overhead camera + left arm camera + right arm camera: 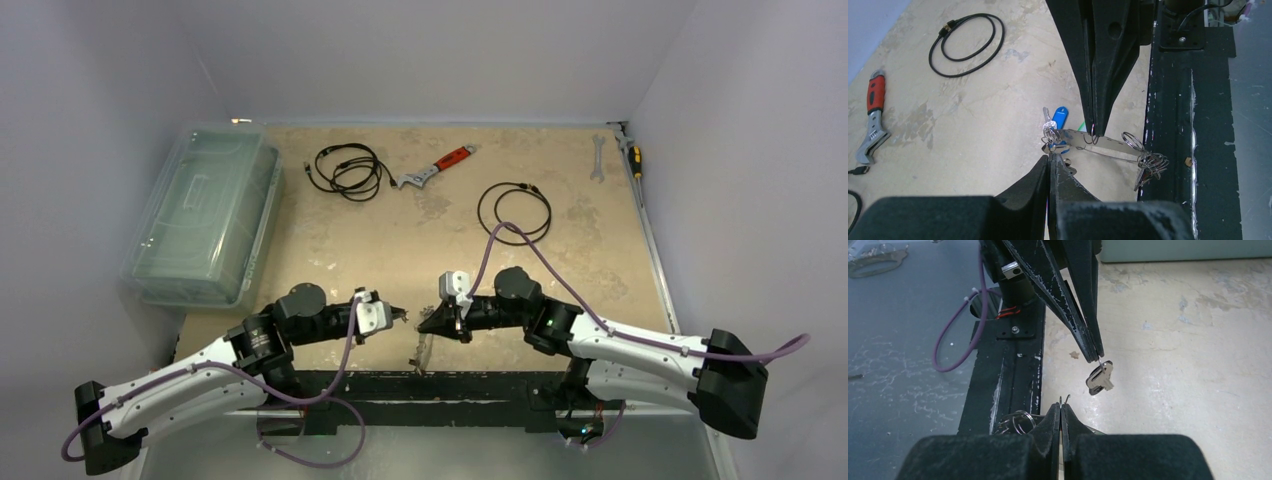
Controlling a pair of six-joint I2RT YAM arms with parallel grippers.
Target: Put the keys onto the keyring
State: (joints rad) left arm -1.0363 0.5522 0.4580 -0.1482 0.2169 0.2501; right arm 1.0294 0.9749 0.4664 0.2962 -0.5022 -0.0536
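Note:
My right gripper [428, 322] is shut on the keyring [1108, 145], a thin grey hoop seen edge-on in the left wrist view, hanging above the table's near edge. Its two wire ends [1064, 399] stick out of my right gripper [1061, 407]. A blue-tagged key [1060, 118] and small split rings [1153, 162] hang on the hoop. My left gripper [400, 316] is shut on the small ring of a silver key [1098, 380], which dangles just beyond the right fingertips. In the left wrist view, my left gripper [1049, 157] sits just below the hoop's left end.
A clear plastic box [205, 215] stands at the left. Two black cable loops [348, 170] [514, 210], a red-handled wrench [440, 165], a spanner [597, 158] and a screwdriver [632, 155] lie at the back. A black strip [430, 385] runs along the near edge.

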